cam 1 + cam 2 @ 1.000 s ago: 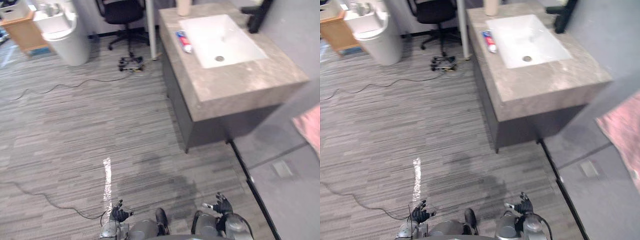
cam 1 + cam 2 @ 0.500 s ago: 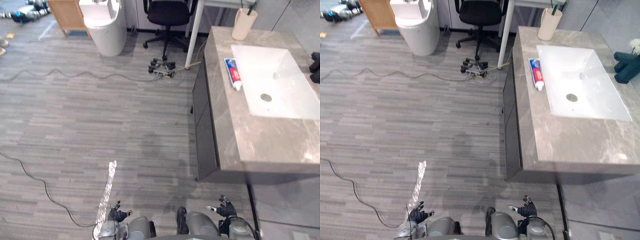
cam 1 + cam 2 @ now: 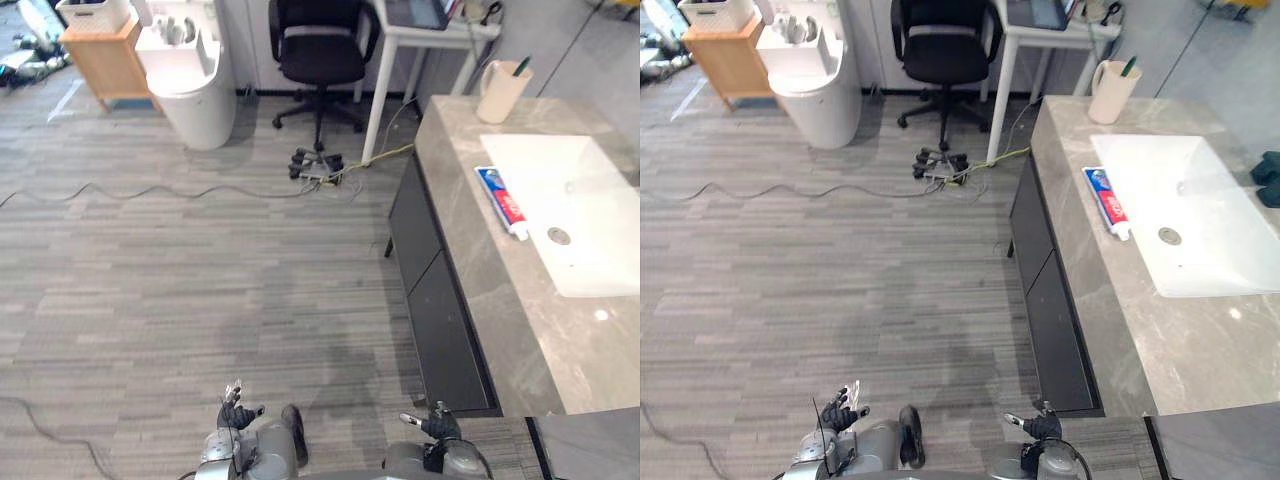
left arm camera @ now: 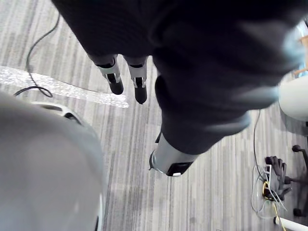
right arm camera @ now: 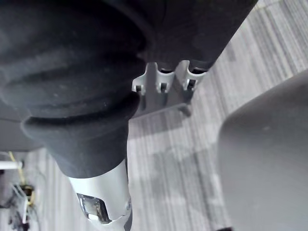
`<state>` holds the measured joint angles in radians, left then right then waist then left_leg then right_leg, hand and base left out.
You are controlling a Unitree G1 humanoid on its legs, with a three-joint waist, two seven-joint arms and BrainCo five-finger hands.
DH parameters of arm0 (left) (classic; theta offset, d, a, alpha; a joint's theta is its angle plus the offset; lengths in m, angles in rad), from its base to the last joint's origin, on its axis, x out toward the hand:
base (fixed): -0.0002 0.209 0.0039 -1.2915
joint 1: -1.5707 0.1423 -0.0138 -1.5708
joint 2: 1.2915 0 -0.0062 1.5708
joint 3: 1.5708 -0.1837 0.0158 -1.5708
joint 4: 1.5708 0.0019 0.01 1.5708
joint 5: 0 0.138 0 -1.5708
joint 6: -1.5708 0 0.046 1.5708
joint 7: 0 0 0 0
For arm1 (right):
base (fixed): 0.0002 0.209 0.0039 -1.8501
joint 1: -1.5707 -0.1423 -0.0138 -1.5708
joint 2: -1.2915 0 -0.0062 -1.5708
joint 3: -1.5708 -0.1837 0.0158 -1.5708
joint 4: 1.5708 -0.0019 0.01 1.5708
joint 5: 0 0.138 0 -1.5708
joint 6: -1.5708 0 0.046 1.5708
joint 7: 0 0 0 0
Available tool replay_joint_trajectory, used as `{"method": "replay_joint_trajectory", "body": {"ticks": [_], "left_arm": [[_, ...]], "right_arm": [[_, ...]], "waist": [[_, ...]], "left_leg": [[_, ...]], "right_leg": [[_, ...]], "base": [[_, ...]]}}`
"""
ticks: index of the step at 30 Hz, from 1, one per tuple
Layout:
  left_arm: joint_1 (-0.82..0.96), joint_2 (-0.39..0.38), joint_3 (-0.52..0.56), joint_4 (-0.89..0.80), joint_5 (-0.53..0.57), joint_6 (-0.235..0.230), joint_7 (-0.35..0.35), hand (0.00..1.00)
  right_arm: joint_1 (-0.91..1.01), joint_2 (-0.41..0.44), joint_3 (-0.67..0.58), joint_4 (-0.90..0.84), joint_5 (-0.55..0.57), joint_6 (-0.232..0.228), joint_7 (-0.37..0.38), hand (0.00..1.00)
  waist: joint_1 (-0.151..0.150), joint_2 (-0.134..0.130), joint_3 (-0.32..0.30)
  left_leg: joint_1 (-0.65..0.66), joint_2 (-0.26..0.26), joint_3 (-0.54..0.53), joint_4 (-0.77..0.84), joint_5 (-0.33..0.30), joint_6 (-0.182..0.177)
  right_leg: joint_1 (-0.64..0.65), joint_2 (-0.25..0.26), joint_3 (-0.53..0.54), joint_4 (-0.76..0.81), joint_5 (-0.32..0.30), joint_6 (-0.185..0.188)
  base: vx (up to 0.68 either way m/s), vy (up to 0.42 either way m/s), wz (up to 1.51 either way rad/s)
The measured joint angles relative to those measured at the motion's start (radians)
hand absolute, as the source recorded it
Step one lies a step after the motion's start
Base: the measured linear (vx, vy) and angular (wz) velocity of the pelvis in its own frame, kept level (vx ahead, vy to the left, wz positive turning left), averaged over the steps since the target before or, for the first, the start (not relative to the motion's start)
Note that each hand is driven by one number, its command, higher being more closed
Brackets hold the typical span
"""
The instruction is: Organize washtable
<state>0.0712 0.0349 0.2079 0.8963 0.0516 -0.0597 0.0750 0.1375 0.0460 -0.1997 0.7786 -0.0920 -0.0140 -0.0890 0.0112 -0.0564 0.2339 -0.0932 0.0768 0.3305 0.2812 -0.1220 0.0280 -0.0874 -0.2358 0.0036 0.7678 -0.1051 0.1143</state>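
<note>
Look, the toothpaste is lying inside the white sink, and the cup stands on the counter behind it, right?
Not quite. The toothpaste lies on the grey counter, beside the white sink, not inside it; the right eye view shows this. The cup does stand on the counter behind it.

Open floor (image 3: 200, 250) ahead; washtable (image 3: 488, 292) stands right; chair (image 3: 320, 45) and white bin (image 3: 190, 85) far back.
</note>
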Motion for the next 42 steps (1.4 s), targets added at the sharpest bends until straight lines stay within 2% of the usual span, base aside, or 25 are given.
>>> {"method": "replay_joint_trajectory", "body": {"ticks": [3, 4, 6, 9, 10, 13, 14, 15, 16, 17, 18, 20, 21, 24, 26, 27, 28, 31, 33, 34, 36, 37, 38, 41, 42], "left_arm": [[0.004, 0.0, -0.001, -0.001, 0.0, 0.005, 0.004, 0.0], [0.006, 0.0, -0.001, 0.0, 0.0, 0.005, 0.004, 0.0], [0.009, -0.001, -0.001, 0.002, 0.0, 0.005, 0.004, 0.0], [0.008, 0.006, -0.001, 0.018, 0.001, 0.004, 0.003, 0.0], [0.008, 0.008, -0.001, 0.028, 0.001, 0.005, -0.001, 0.0], [0.019, -0.019, -0.017, 0.043, 0.01, 0.006, -0.009, 0.0], [0.022, -0.027, -0.018, 0.041, 0.019, 0.006, -0.011, 0.0], [0.021, -0.026, -0.009, 0.031, 0.027, 0.006, -0.012, 0.0], [0.022, -0.025, 0.006, 0.016, 0.029, 0.007, -0.012, 0.0], [0.029, -0.027, 0.015, 0.004, 0.027, 0.006, -0.012, 0.0], [0.043, -0.032, 0.033, -0.028, 0.021, 0.005, -0.01, 0.0], [0.046, -0.033, 0.034, -0.037, 0.021, 0.006, -0.011, 0.0], [0.045, -0.035, 0.038, -0.038, 0.021, 0.005, -0.01, 0.0], [0.029, -0.033, 0.04, -0.039, 0.021, 0.004, -0.009, 0.0], [0.024, -0.041, 0.039, -0.036, 0.019, 0.0, -0.007, 0.0], [0.028, -0.056, 0.038, -0.024, 0.018, -0.005, -0.006, 0.0], [0.017, -0.045, 0.039, -0.019, 0.006, -0.004, -0.005, 0.0], [0.013, -0.017, 0.039, -0.022, 0.001, -0.009, -0.002, 0.0], [0.0, -0.012, 0.038, -0.008, 0.001, -0.003, -0.002, 0.0], [0.003, -0.012, 0.038, 0.0, 0.001, -0.002, -0.002, 0.0], [0.016, -0.012, 0.025, 0.0, 0.001, -0.002, -0.001, 0.0], [0.016, -0.013, 0.012, 0.001, 0.001, -0.001, -0.001, 0.0], [0.012, -0.013, -0.004, 0.006, 0.001, -0.002, -0.002, 0.0], [-0.004, -0.012, -0.021, 0.038, 0.001, -0.002, -0.005, 0.0], [-0.01, -0.009, -0.025, 0.061, 0.001, -0.002, -0.007, 0.0]], "right_arm": [[0.013, 0.001, 0.009, -0.021, -0.002, -0.008, 0.004, 0.0], [0.013, 0.002, 0.012, -0.021, -0.001, -0.01, 0.004, 0.0], [0.011, 0.001, 0.01, -0.023, 0.0, -0.016, 0.005, 0.0], [0.002, 0.002, 0.003, 0.0, 0.001, -0.014, 0.005, 0.0], [-0.005, 0.005, -0.004, 0.006, 0.004, -0.014, 0.006, 0.0], [-0.009, -0.005, -0.04, 0.014, 0.002, -0.015, 0.007, 0.0], [-0.01, -0.001, -0.051, 0.017, 0.003, -0.014, 0.006, 0.0], [-0.011, -0.005, -0.056, 0.015, 0.002, -0.009, 0.005, 0.0], [-0.009, -0.005, -0.053, 0.013, 0.002, -0.003, 0.005, 0.0], [-0.006, -0.003, -0.043, 0.01, 0.002, -0.002, 0.006, 0.0], [-0.001, -0.011, -0.027, 0.007, 0.002, 0.001, 0.015, 0.0], [-0.001, -0.02, 0.0, 0.011, 0.001, 0.004, 0.027, 0.0], [-0.001, -0.019, -0.011, 0.013, 0.002, 0.003, 0.026, 0.0], [-0.004, 0.001, -0.047, 0.02, 0.006, 0.008, 0.006, 0.0], [0.0, 0.006, -0.056, 0.022, 0.006, 0.019, 0.0, 0.0], [0.008, -0.008, -0.055, 0.016, 0.005, 0.018, -0.001, 0.0], [0.002, -0.011, -0.053, 0.037, 0.005, 0.023, -0.002, 0.0], [0.012, 0.023, -0.032, 0.037, 0.004, 0.023, 0.001, 0.0], [0.012, 0.025, -0.029, 0.034, 0.003, 0.022, 0.002, 0.0], [0.012, 0.025, -0.026, 0.028, 0.001, 0.022, 0.006, 0.0], [0.002, 0.022, -0.028, 0.022, -0.004, 0.021, 0.006, 0.0], [-0.003, 0.01, -0.031, 0.022, -0.016, 0.019, 0.006, 0.0], [-0.012, 0.007, -0.031, 0.024, -0.026, 0.019, 0.006, 0.0], [-0.025, 0.0, -0.031, 0.044, -0.034, 0.018, 0.006, 0.0], [-0.042, -0.006, -0.03, 0.065, -0.036, 0.017, 0.006, 0.0]], "waist": [[-0.013, -0.009, -0.001], [-0.023, -0.01, -0.002], [-0.03, -0.01, -0.002], [-0.035, -0.021, -0.008], [-0.047, -0.036, -0.015], [-0.054, 0.017, -0.035], [-0.056, 0.04, -0.045], [-0.057, 0.039, -0.04], [-0.054, 0.038, -0.038], [-0.051, 0.042, -0.037], [-0.045, 0.044, -0.034], [-0.042, 0.044, -0.035], [-0.037, 0.045, -0.035], [-0.018, 0.029, -0.028], [-0.013, 0.027, -0.025], [-0.004, 0.056, -0.037], [0.005, 0.048, -0.042], [0.005, -0.005, -0.058], [0.006, -0.013, -0.062], [0.01, -0.015, -0.062], [0.001, -0.009, -0.063], [0.001, -0.005, -0.062], [0.0, -0.003, -0.062], [-0.009, 0.002, -0.063], [-0.02, 0.002, -0.063]], "left_leg": [[0.079, -0.007, 0.001, -0.064, -0.001, 0.0], [0.1, -0.008, -0.005, -0.09, -0.001, 0.001], [0.119, -0.009, -0.005, -0.113, -0.001, 0.001], [0.149, -0.029, -0.012, -0.146, -0.006, -0.01], [0.168, -0.042, -0.031, -0.16, -0.008, -0.028], [0.206, -0.008, -0.065, -0.198, -0.013, -0.075], [0.196, 0.016, -0.083, -0.138, -0.032, -0.109], [0.139, 0.066, -0.108, 0.057, -0.086, -0.172], [0.077, 0.11, -0.125, 0.245, -0.101, -0.201], [0.035, 0.143, -0.132, 0.371, -0.096, -0.211], [-0.023, 0.21, -0.12, 0.558, -0.105, -0.215], [-0.054, 0.234, -0.081, 0.62, -0.12, -0.19], [-0.071, 0.235, -0.063, 0.567, -0.134, -0.165], [-0.115, 0.198, -0.109, 0.375, -0.141, -0.153], [-0.118, 0.144, -0.226, 0.17, -0.106, -0.157], [-0.103, 0.145, -0.301, 0.056, -0.02, -0.166], [-0.1, 0.127, -0.282, 0.1, 0.026, -0.163], [-0.093, 0.098, -0.216, 0.143, -0.051, -0.139], [-0.043, 0.096, -0.149, 0.151, -0.091, -0.121], [0.008, 0.095, -0.081, 0.132, -0.103, -0.108], [0.083, 0.092, 0.021, 0.101, -0.115, -0.085], [0.129, 0.093, 0.072, 0.066, -0.118, -0.082], [0.167, 0.1, 0.115, 0.027, -0.115, -0.086], [0.221, 0.116, 0.193, -0.028, -0.105, -0.101], [0.235, 0.113, 0.211, -0.042, -0.1, -0.111]], "right_leg": [[-0.095, 0.018, -0.051, 0.126, -0.08, -0.003], [-0.129, 0.033, -0.121, 0.077, -0.121, -0.021], [-0.147, 0.052, -0.196, -0.061, -0.129, -0.032], [-0.139, 0.061, -0.27, -0.35, -0.078, -0.077], [-0.116, 0.058, -0.274, -0.396, 0.016, -0.123], [-0.082, 0.094, -0.313, -0.399, -0.044, -0.13], [-0.054, 0.115, -0.337, -0.408, -0.07, -0.133], [-0.017, 0.138, -0.35, -0.413, -0.098, -0.14], [0.022, 0.16, -0.35, -0.419, -0.113, -0.149], [0.053, 0.179, -0.345, -0.426, -0.118, -0.16], [0.097, 0.209, -0.327, -0.432, -0.131, -0.186], [0.141, 0.217, -0.272, -0.445, -0.146, -0.189], [0.162, 0.212, -0.228, -0.458, -0.145, -0.187], [0.177, 0.168, -0.135, -0.459, -0.148, -0.173], [0.202, 0.131, -0.078, -0.463, -0.158, -0.123], [0.206, 0.135, -0.043, -0.474, -0.182, -0.071], [0.212, 0.114, 0.005, -0.475, -0.194, -0.039], [0.2, 0.071, 0.039, -0.48, -0.145, -0.036], [0.16, 0.046, 0.065, -0.398, -0.116, -0.026], [0.095, 0.021, 0.07, -0.276, -0.102, -0.017], [-0.017, -0.025, 0.018, -0.099, -0.045, -0.024], [-0.062, -0.048, -0.054, -0.033, -0.039, -0.041], [-0.096, -0.046, -0.138, 0.0, -0.077, -0.043], [-0.132, -0.01, -0.327, -0.057, -0.128, -0.054], [-0.138, 0.018, -0.409, -0.158, -0.125, -0.063]], "base": [[0.13, 0.015, -0.09], [0.11, -0.051, 0.11], [0.15, -0.092, 0.12], [0.19, -0.13, 0.17], [0.31, -0.176, 0.28], [0.45, -0.211, 0.26], [0.32, -0.138, 0.31], [0.35, -0.163, 0.23], [0.27, -0.121, -0.02], [0.37, -0.114, -0.42], [0.46, -0.017, -0.78], [0.36, 0.039, -0.94], [0.31, 0.113, -0.97], [0.39, 0.267, -1.01], [0.32, 0.428, -0.82], [0.25, 0.485, -0.93], [0.28, 0.531, -0.83], [0.19, 0.304, -0.57], [0.24, 0.345, -0.94], [0.19, 0.187, -1.35], [0.18, 0.156, -1.37], [0.18, 0.108, -1.17], [0.19, 0.085, -1.09], [0.18, -0.008, -0.84], [0.24, -0.108, -0.73]]}}
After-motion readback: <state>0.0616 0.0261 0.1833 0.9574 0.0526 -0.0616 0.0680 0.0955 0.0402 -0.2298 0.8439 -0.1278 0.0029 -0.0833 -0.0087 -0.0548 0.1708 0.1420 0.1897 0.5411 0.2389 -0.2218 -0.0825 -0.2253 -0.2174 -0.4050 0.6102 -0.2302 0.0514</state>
